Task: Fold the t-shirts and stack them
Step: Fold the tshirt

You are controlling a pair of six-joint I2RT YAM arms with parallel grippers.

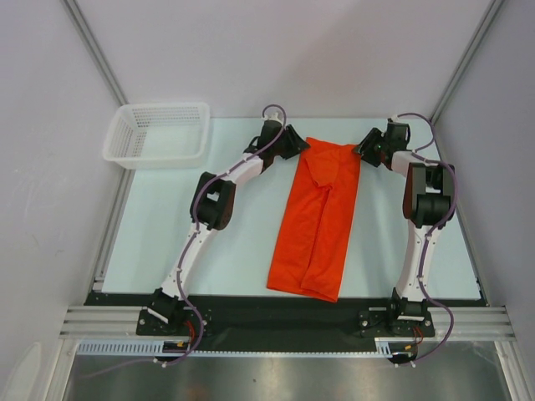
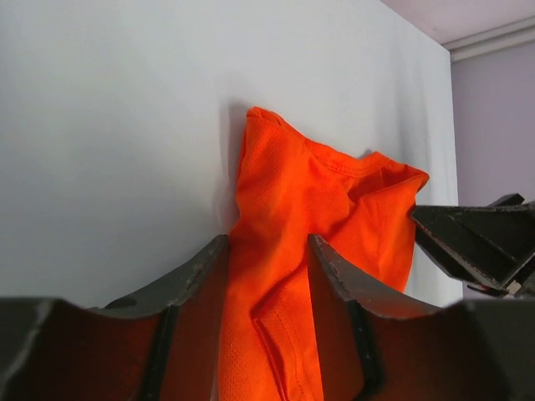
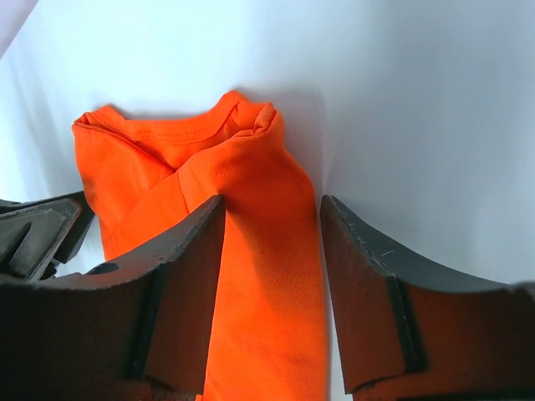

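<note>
T-shirt (image 1: 313,219) lies folded in a long strip mid way across the table (image 1: 167,225), btwn my arms. L gripper (image 2: 267,242) & R gripper (image 3: 273,202) at its far corners, fingers partway apart, straddling cloth; pads maybe touching, can't tell.

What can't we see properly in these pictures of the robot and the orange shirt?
Top view: fingertips of the left gripper and right gripper are too small to tell apart.
Left wrist view: its fingers cover the edges of the t-shirt, so whether it is pinched is unclear.
Both wrist views: the bottom edge cuts off the rest of the shirt.
</note>
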